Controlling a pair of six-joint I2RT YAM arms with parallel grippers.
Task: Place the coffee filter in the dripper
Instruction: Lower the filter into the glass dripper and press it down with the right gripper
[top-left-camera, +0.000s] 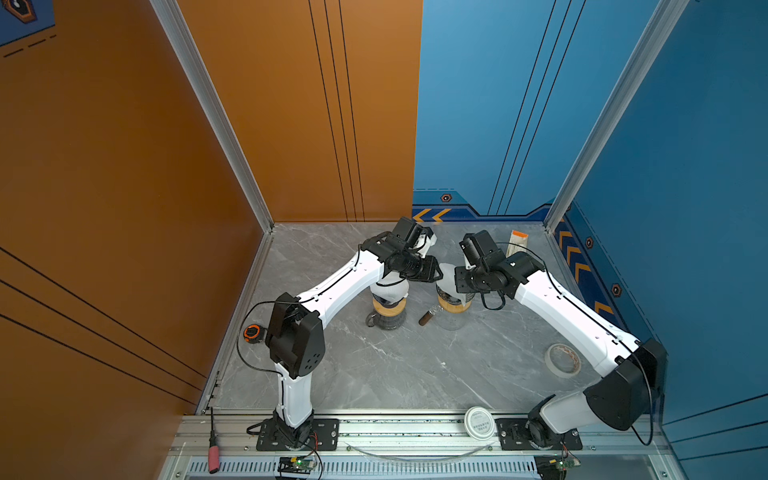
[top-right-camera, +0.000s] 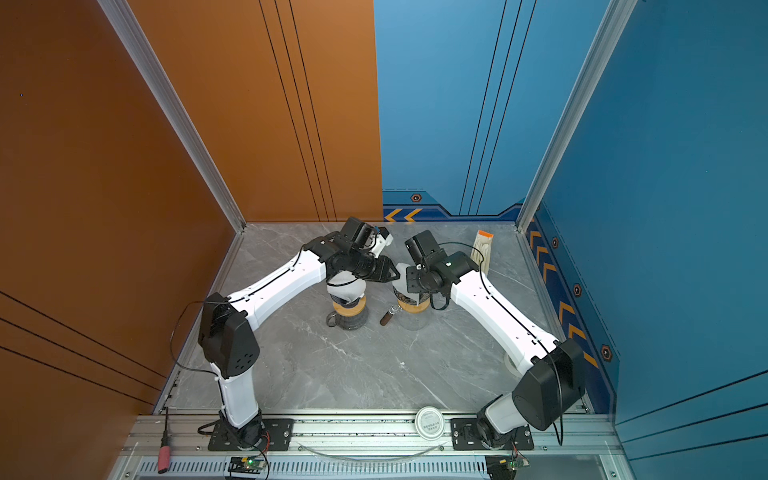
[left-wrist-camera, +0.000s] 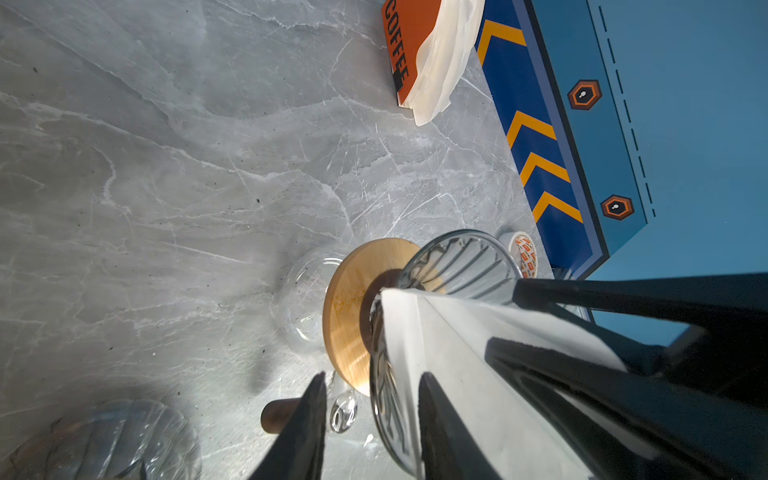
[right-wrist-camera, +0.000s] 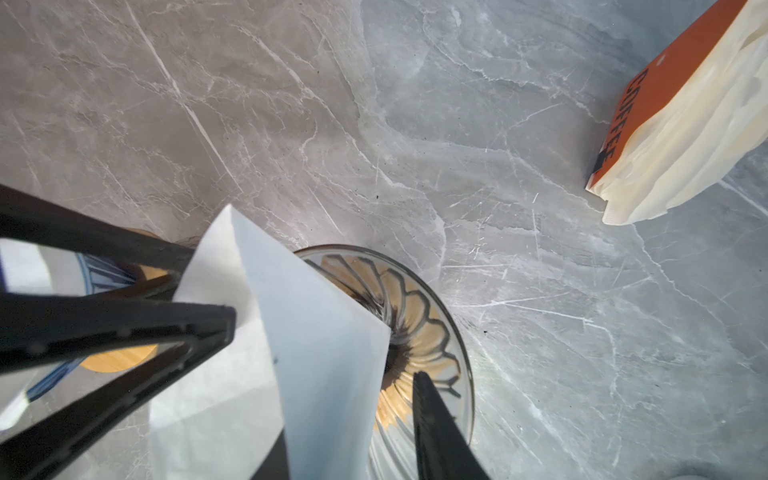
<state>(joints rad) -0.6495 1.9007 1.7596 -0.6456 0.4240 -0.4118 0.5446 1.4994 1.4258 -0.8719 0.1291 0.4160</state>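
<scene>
A white paper coffee filter (right-wrist-camera: 324, 332) stands tilted in the ribbed glass dripper (right-wrist-camera: 419, 316), which sits on a wooden collar (left-wrist-camera: 345, 316) over a glass carafe. In both top views the filter (top-left-camera: 446, 274) shows between the two grippers. My left gripper (left-wrist-camera: 372, 376) is open and straddles the dripper's rim. One finger (left-wrist-camera: 449, 428) lies against the filter inside, and the other finger (left-wrist-camera: 307, 428) is outside, clear of the glass. My right gripper (right-wrist-camera: 353, 399) is open beside the filter. One of its fingers (right-wrist-camera: 436, 428) is inside the dripper, apart from the paper; the other is hidden behind the filter.
A second dripper holding a filter (top-left-camera: 388, 291) stands on its carafe just left. A brown handle (top-left-camera: 426, 318) lies between the carafes. The orange filter pack (top-left-camera: 516, 243) is near the back wall. A tape roll (top-left-camera: 562, 359), a white lid (top-left-camera: 478, 422) and a tape measure (top-left-camera: 252, 332) lie around.
</scene>
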